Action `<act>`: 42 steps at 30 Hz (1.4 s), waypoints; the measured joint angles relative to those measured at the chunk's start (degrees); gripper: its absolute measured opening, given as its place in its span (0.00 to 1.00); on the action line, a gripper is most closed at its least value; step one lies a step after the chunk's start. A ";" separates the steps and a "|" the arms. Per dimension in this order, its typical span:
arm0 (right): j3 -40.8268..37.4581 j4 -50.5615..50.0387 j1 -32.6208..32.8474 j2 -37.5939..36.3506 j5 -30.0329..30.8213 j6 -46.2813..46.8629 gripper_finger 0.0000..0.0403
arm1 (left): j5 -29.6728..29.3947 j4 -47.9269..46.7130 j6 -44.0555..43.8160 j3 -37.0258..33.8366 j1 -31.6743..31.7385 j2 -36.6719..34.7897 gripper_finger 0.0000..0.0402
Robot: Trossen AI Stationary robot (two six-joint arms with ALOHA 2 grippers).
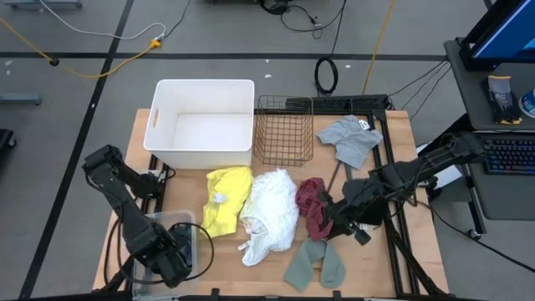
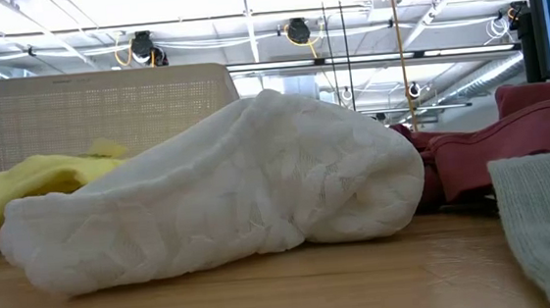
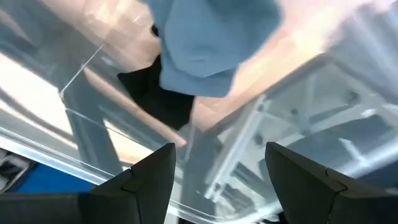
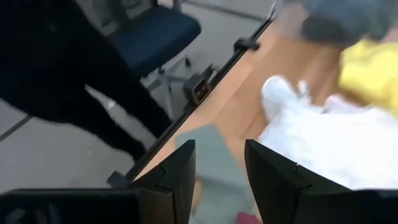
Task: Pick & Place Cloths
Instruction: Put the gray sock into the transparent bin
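My left gripper (image 3: pixel 221 149) stands open above a clear plastic bin (image 1: pixel 185 224) at the table's near left. A blue cloth (image 3: pixel 211 37) and a black cloth (image 3: pixel 155 93) lie in that bin below the fingers. On the table lie a yellow cloth (image 1: pixel 227 201), a white cloth (image 1: pixel 269 216), a maroon cloth (image 1: pixel 311 205), a sage green cloth (image 1: pixel 316 263) and a grey cloth (image 1: pixel 351 138). My right gripper (image 4: pixel 221 146) hangs open above the sage green cloth (image 4: pixel 214 155), beside the maroon one, with nothing between its fingertips.
A white bin (image 1: pixel 203 123) and a wire basket (image 1: pixel 284 130) stand at the far side. In the right wrist view a dark shape (image 4: pixel 56 68) and an office chair (image 4: pixel 158 34) are on the floor beyond the table edge. Bare wood shows near the front edge.
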 joint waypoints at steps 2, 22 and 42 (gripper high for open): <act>0.00 -1.52 1.25 1.13 0.09 0.00 0.32 | -1.96 -0.55 -0.28 1.80 -0.03 -0.66 0.63; 0.00 -5.34 9.29 11.78 4.79 -2.14 0.32 | -38.65 3.02 4.37 8.37 -0.34 -9.59 0.63; -0.07 -12.05 13.24 20.98 11.27 -14.40 0.32 | -56.67 20.94 21.95 8.37 -0.27 -10.40 0.63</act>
